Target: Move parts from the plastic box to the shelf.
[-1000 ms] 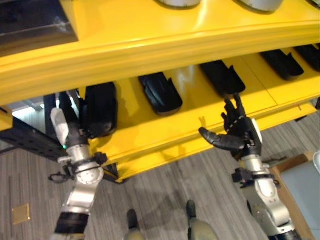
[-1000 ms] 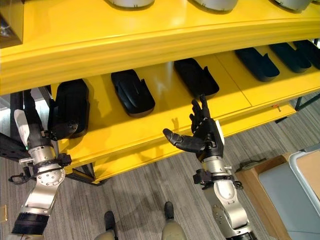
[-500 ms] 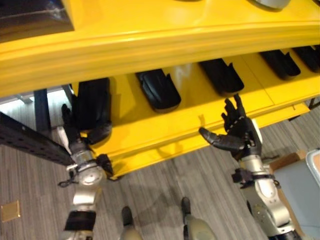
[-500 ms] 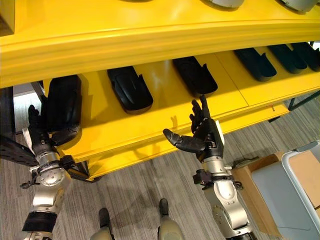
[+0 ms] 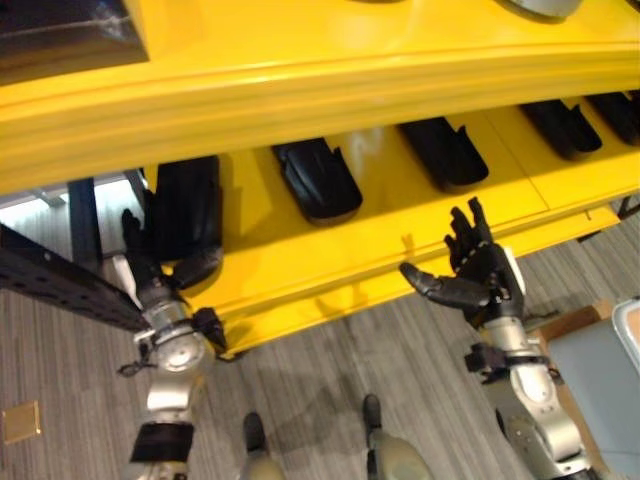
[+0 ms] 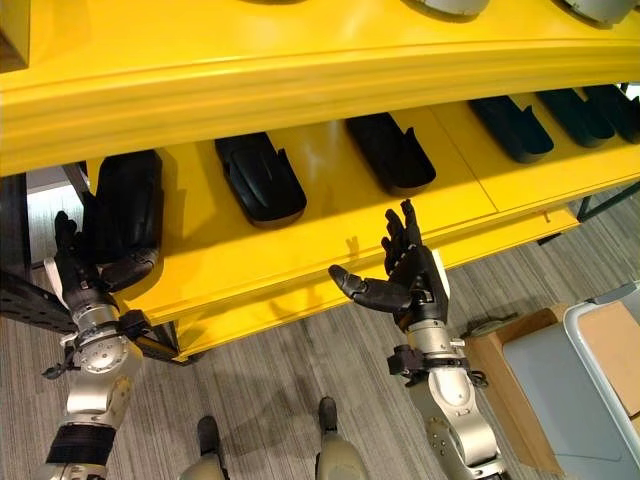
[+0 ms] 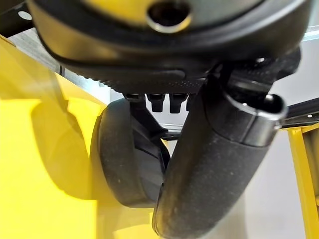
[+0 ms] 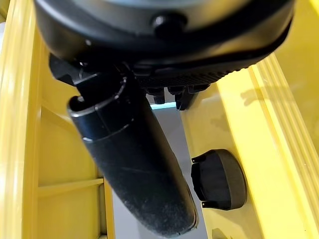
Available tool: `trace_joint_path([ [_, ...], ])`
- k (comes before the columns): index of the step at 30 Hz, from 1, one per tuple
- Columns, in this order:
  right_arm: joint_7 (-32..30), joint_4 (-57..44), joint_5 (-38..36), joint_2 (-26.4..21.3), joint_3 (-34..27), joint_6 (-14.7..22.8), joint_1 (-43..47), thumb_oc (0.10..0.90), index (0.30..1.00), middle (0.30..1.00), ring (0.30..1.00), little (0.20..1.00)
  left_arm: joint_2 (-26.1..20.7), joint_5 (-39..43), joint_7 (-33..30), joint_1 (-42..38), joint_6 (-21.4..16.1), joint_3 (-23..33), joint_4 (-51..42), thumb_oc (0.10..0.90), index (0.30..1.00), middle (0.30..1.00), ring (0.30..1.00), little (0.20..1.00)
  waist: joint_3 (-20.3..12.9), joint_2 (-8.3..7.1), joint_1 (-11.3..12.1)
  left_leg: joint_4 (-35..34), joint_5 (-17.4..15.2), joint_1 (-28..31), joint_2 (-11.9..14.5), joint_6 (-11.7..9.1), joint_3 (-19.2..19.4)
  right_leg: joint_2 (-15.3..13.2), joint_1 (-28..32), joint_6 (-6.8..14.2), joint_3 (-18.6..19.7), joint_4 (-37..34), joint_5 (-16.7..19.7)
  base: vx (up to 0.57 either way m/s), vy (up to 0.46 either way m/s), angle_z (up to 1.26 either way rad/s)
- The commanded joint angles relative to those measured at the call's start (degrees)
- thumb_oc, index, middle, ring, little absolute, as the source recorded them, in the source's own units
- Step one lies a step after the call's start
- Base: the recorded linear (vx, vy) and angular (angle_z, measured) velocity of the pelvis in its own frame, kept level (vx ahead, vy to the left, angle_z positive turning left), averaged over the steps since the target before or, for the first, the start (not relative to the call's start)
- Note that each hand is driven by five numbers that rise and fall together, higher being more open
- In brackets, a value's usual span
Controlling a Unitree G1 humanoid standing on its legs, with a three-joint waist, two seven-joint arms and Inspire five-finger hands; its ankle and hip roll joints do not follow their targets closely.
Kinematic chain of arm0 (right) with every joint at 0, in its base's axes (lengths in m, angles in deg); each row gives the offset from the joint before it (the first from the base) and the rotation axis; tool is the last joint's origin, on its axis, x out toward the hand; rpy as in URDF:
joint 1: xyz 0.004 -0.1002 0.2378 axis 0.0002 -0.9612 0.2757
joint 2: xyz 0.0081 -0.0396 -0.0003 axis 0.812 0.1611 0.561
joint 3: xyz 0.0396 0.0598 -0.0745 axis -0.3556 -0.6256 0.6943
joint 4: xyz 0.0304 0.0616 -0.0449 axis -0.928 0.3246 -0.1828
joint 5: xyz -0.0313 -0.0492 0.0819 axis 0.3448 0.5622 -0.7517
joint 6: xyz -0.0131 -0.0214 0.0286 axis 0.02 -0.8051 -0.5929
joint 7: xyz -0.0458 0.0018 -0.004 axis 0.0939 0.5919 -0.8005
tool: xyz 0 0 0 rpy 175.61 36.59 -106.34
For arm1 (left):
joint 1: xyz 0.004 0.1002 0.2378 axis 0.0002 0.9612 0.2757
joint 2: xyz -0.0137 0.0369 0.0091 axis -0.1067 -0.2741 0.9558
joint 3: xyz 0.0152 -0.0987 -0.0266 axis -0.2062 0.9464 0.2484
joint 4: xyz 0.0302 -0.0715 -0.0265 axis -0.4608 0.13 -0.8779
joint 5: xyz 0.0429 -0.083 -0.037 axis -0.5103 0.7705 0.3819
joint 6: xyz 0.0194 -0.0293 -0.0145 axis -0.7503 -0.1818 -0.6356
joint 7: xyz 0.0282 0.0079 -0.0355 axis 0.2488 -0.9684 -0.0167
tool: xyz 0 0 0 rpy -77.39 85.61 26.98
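Several black moulded parts lie in a row on the lower level of the yellow shelf (image 5: 330,255). The leftmost part (image 5: 186,205) sits at the shelf's left end. My left hand (image 5: 150,268) stands right beside it, fingers straight up along its left side and thumb against its near end. The left wrist view has that part (image 7: 124,154) just past the thumb (image 7: 214,164). My right hand (image 5: 485,280) hovers open in front of the shelf edge, palm facing left and holding nothing, below another part (image 5: 445,153). The plastic box (image 6: 590,348) shows at the lower right.
The upper yellow shelf level (image 5: 330,80) overhangs the parts and carries a dark box (image 5: 60,30) at the left. A black perforated beam (image 5: 60,285) runs past the shelf's left end. A cardboard box stands on the floor beside the plastic box.
The view has shifted. My left hand has turned and dropped lower, its fingers still straight beside the leftmost part. My right hand has sunk slightly.
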Motion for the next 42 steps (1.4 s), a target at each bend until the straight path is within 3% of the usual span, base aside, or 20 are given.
trace_joint_path([
  [1, 0.2, -8.5, 1.6, 0.1, -5.7, 5.5, 4.5, 0.9, 1.0, 1.0, 1.0, 1.0, -2.4, 1.0, -0.7, -2.0, -3.0, 5.6, 0.2, 0.9, 1.0, 1.0, 1.0, 1.0, -1.5, -0.15, 0.7, -0.4, -2.4, 4.6, -0.4, 2.5, 0.6, 1.1, 2.4, -1.1, 0.2, 2.0, -1.9, 0.0, 0.0, 0.0],
  [21, 0.8, -8.0, 2.0, -0.2, -5.9, 5.0, 5.5, 0.9, 1.0, 1.0, 1.0, 1.0, -2.8, 1.1, 1.3, -2.7, -4.2, 4.2, -5.0, 0.9, 1.0, 1.0, 1.0, 1.0, -2.4, 1.49, 0.0, -0.4, -2.9, 5.4, -0.7, 2.6, 1.1, 0.9, 2.9, -1.2, 0.5, 1.9, -1.9, 0.0, 0.0, 0.0],
  [42, 0.9, -8.6, 2.4, -0.2, -6.8, 5.2, 4.9, 0.9, 1.0, 1.0, 1.0, 1.0, -2.4, 0.8, 2.3, -3.7, -4.5, 3.1, -6.6, 0.9, 1.0, 1.0, 1.0, 1.0, -2.3, 2.17, -0.6, -0.4, -3.2, 6.1, -0.9, 2.8, 1.5, 0.8, 3.0, -1.3, 0.9, 2.2, -2.0, 0.0, 0.0, 0.0],
])
